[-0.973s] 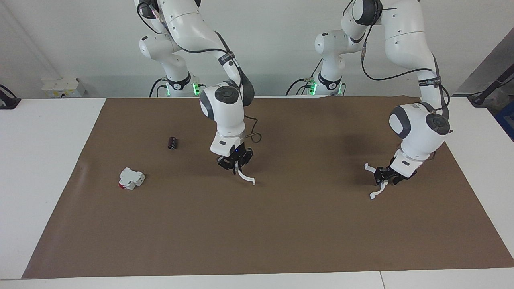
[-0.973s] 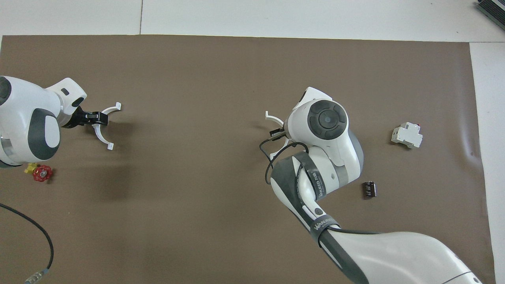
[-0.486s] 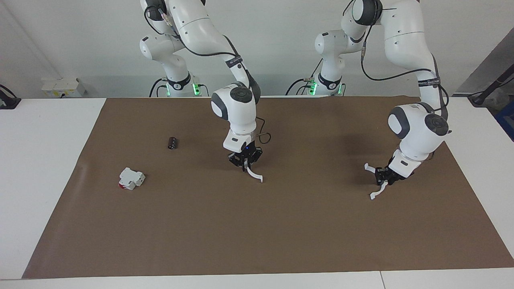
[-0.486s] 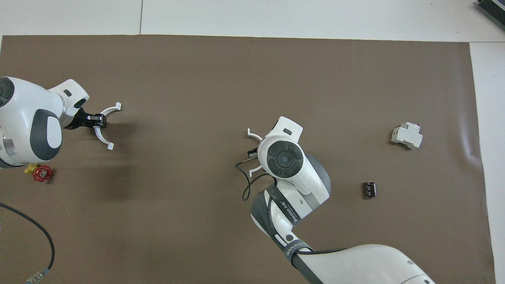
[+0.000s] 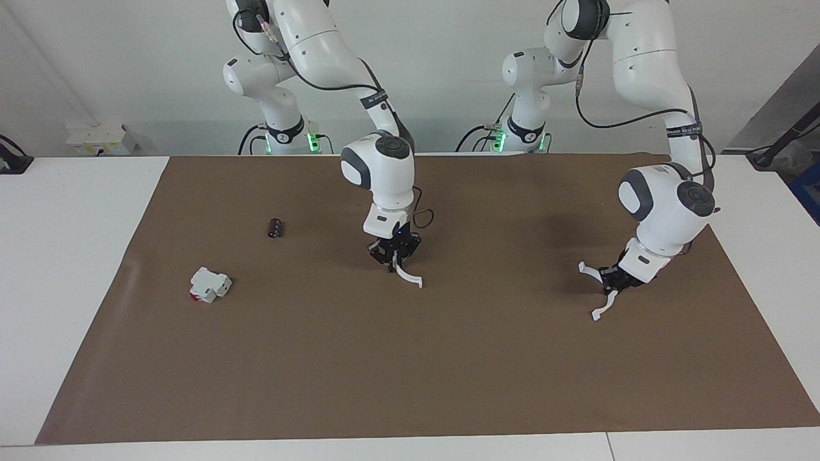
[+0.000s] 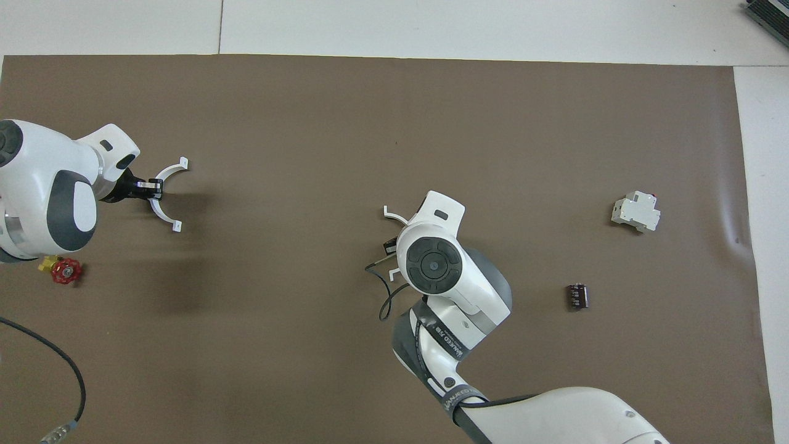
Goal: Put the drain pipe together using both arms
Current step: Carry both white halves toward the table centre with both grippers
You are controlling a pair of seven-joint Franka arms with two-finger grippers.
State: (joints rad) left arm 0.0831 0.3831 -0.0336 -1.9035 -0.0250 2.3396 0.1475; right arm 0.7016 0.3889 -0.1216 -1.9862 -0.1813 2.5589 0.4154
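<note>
Both halves look grabbed: one white arc [image 5: 594, 293] is pinched by the left hand [image 5: 609, 282], the other arc [image 5: 407, 275] by the right hand [image 5: 392, 260]; mating's not yet started. Next, the arcs probably need to be brought together, open sides facing, tabs lined up.

Lighting bright, even, diffuse from above. Soft, blurred shadows on the brown mat [image 5: 448, 358] beneath both arms. No glare on the white worktop [image 5: 64, 256]. Both views sharp; edges undistorted.

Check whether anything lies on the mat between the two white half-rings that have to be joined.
Nothing visible does. The left pincer holds one half-ring, the right pincer the other half-ring; only bare brown mat lies between them.
</note>
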